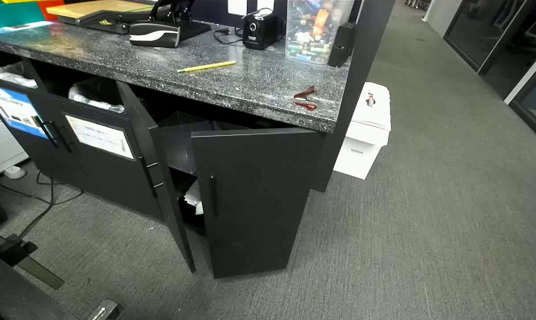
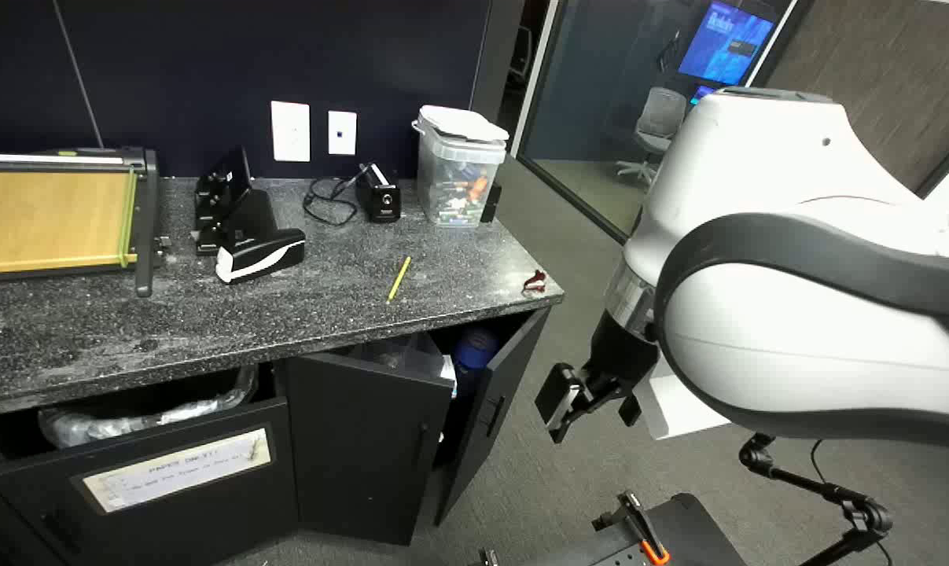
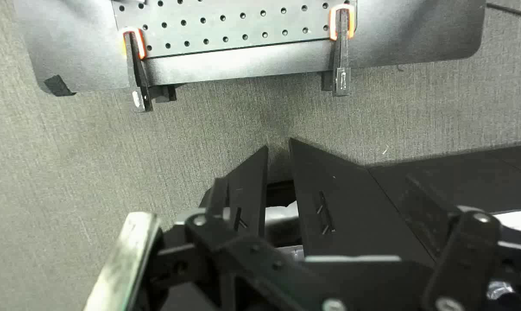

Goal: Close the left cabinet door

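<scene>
One left door (image 2: 364, 448) ajar; hand (image 2: 594, 420) spread wide

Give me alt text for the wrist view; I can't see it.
Left cabinet door, at picture right, and its matching door stand open, white material showing between. The hand, open and blurred, spans the bottom; a perforated plate sits at top.

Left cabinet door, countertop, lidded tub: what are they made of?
Left cabinet door: likely laminate or painted board, matte black; flat, low-glare face, crisp edges.
Countertop: stone or stone-look composite, semi-gloss; pale speckles, soft reflections.
Lidded tub: probably plastic, clear, smooth; see-through walls.
</scene>
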You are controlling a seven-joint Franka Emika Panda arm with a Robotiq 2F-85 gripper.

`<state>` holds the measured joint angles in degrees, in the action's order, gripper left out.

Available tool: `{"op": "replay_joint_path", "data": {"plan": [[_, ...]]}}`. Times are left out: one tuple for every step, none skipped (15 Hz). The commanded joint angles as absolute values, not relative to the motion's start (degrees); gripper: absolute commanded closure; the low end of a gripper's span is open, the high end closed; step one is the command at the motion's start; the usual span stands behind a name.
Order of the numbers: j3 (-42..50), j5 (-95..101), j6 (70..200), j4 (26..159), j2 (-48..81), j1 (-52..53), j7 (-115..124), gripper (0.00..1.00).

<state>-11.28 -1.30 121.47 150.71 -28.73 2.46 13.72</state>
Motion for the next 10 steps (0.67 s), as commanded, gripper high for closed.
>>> {"op": "replay_joint_path", "data": {"plan": [[-10.5, -0.9, 121.4, 150.6, -28.7, 3.3, 14.1, 0.0], [-10.5, -0.9, 121.4, 150.6, -28.7, 3.3, 14.1, 0.0], [-10.5, -0.9, 121.4, 150.6, -28.7, 3.3, 14.1, 0.0], [-10.5, -0.9, 121.4, 150.6, -28.7, 3.3, 14.1, 0.0], [-10.5, -0.9, 121.4, 150.6, -28.7, 3.3, 14.1, 0.0], [-10.5, -0.9, 121.4, 150.6, -28.7, 3.3, 14.1, 0.0], [-10.5, -0.8, 122.2, 150.5, -28.0, 3.1, 14.1, 0.0], [-10.5, -0.6, 123.7, 149.3, -25.2, 2.6, 14.4, 0.0], [-10.6, -0.4, 125.3, 148.1, -22.7, 2.2, 15.1, 0.0], [-10.7, -0.1, 127.7, 146.6, -19.2, 1.7, 15.7, 0.0]]}}
